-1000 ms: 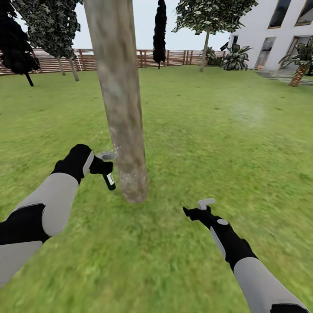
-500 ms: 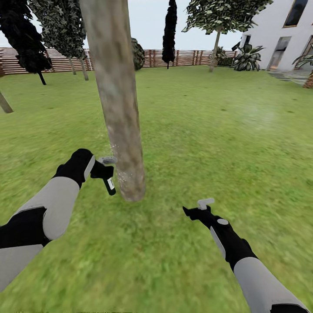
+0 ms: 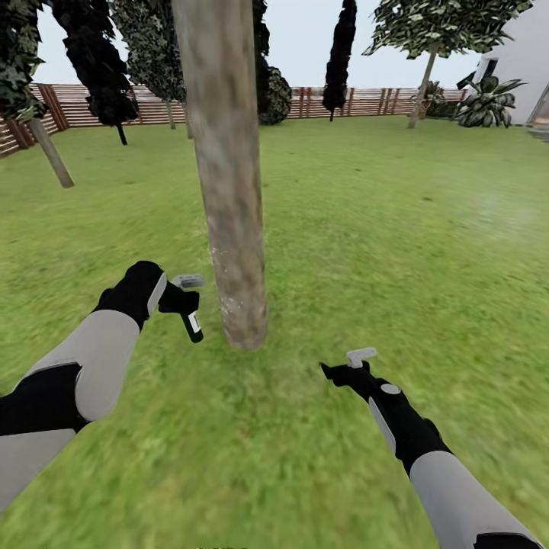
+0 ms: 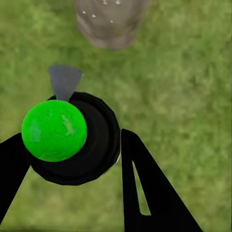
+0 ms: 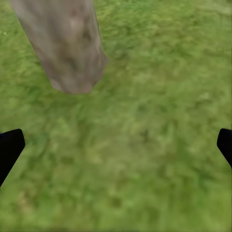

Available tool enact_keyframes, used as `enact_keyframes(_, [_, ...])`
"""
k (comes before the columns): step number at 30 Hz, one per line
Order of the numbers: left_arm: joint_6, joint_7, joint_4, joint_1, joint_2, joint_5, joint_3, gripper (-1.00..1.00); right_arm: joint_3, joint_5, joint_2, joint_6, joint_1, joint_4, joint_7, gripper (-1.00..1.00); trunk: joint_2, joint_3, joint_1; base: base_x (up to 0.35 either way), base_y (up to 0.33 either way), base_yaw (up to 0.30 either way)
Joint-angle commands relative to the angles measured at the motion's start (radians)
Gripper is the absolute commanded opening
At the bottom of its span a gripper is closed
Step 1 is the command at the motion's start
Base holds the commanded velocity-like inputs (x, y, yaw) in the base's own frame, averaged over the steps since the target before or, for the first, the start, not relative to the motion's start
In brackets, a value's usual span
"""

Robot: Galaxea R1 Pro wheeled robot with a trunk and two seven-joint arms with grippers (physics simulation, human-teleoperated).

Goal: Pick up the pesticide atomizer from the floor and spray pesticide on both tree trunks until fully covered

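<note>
A thick, mottled beige-grey tree trunk (image 3: 229, 191) rises from the lawn just ahead of me, with pale specks low on its bark. My left gripper (image 3: 185, 300) is shut on the pesticide atomizer (image 3: 192, 323), a small black sprayer with a white patch, held a short way left of the trunk's base. In the left wrist view the atomizer (image 4: 96, 145) shows a green cap between the black fingers (image 4: 145, 188), and the trunk (image 4: 112, 21) stands beyond it. My right gripper (image 3: 354, 364) hovers open over grass, right of the trunk (image 5: 67, 43). Another pale-trunked tree (image 3: 423, 76) stands far back right.
Green lawn (image 3: 396, 229) stretches all round. A brown slatted fence (image 3: 366, 101) closes the back, with black narrow conifers (image 3: 339, 53) before it. A leaning thin trunk (image 3: 50, 152) stands at the far left. A short palm (image 3: 488, 103) and a white house corner (image 3: 526, 69) sit at the far right.
The whole view has swung left, so the trunk, fence and house have slid right in the picture. Both arms keep their places in the view, the atomizer still held.
</note>
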Motion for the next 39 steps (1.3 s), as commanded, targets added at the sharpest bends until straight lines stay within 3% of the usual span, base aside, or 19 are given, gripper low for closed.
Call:
enact_keyframes(1, [0.003, -0.007, 0.0, -0.001, -0.002, -0.01, 0.007, -1.0, 0.002, 0.004, -0.001, 0.005, 0.0, -0.002, 0.002, 1.0, 0.0, -0.001, 0.0, 0.0, -0.273, 0.264])
enact_keyframes(6, [0.003, -0.007, 0.0, -0.001, -0.002, -0.01, 0.007, -1.0, 0.002, 0.004, -0.001, 0.005, 0.0, -0.003, 0.002, 1.0, 0.0, -0.001, 0.0, 0.0, -0.273, 0.235])
enact_keyframes(17, [0.003, -0.006, -0.003, -0.001, 0.0, -0.01, 0.01, -1.0, 0.002, 0.004, -0.001, 0.005, 0.0, -0.003, 0.002, 1.0, 0.0, -0.001, 0.0, 0.004, -0.27, 0.006])
enact_keyframes(21, [0.014, -0.004, -0.015, -0.025, 0.006, -0.014, 0.003, -1.0, 0.002, 0.004, -0.001, 0.005, 0.0, -0.003, 0.002, 1.0, 0.0, -0.001, 0.0, 0.025, -0.071, 0.0])
enact_keyframes(23, [0.017, -0.004, -0.015, -0.077, 0.006, -0.018, 0.0, -1.0, 0.002, 0.004, -0.001, 0.005, 0.0, -0.003, 0.002, 1.0, 0.0, -0.001, 0.0, 0.001, -0.003, 0.0])
enact_keyframes(25, [0.008, -0.001, -0.01, -0.049, 0.004, -0.017, 0.0, -1.0, 0.002, 0.004, -0.001, 0.005, 0.0, -0.004, 0.002, 1.0, 0.0, -0.001, 0.0, 0.0, 0.0, 0.0])
enact_keyframes(27, [-0.001, -0.002, -0.015, 0.034, 0.001, -0.013, 0.008, -1.0, 0.002, 0.004, -0.001, 0.005, 0.0, -0.003, 0.002, 1.0, 0.0, -0.001, 0.0, 0.0, 0.0, 0.0])
enact_keyframes(29, [-0.071, 0.001, -0.007, 0.082, 0.0, -0.01, 0.01, -1.0, 0.002, 0.004, -0.001, 0.005, 0.0, -0.003, 0.002, 1.0, 0.0, -0.001, 0.0, 0.0, 0.0, 0.0])
enact_keyframes(33, [-0.123, -0.002, -0.012, 0.114, -0.001, -0.006, 0.011, -1.0, 0.002, 0.004, -0.001, 0.005, 0.0, -0.003, 0.002, 1.0, 0.0, -0.001, 0.0, 0.0, 0.0, 0.0])
enact_keyframes(35, [-0.125, -0.007, -0.013, 0.115, -0.001, 0.032, 0.011, -1.0, 0.002, 0.004, -0.001, 0.005, 0.0, -0.003, 0.002, 1.0, 0.0, -0.001, 0.0, 0.0, 0.0, 0.0])
enact_keyframes(37, [-0.128, -0.011, -0.015, 0.115, 0.0, 0.104, 0.004, -1.0, 0.002, 0.004, -0.001, 0.005, 0.0, -0.003, 0.002, 1.0, 0.0, -0.001, 0.0, 0.0, 0.0, 0.0])
enact_keyframes(39, [-0.129, -0.01, -0.014, 0.116, 0.001, 0.114, -0.001, -1.0, 0.002, 0.004, -0.001, 0.005, 0.0, -0.003, 0.002, 1.0, 0.0, -0.001, 0.0, 0.143, 0.0, 0.0])
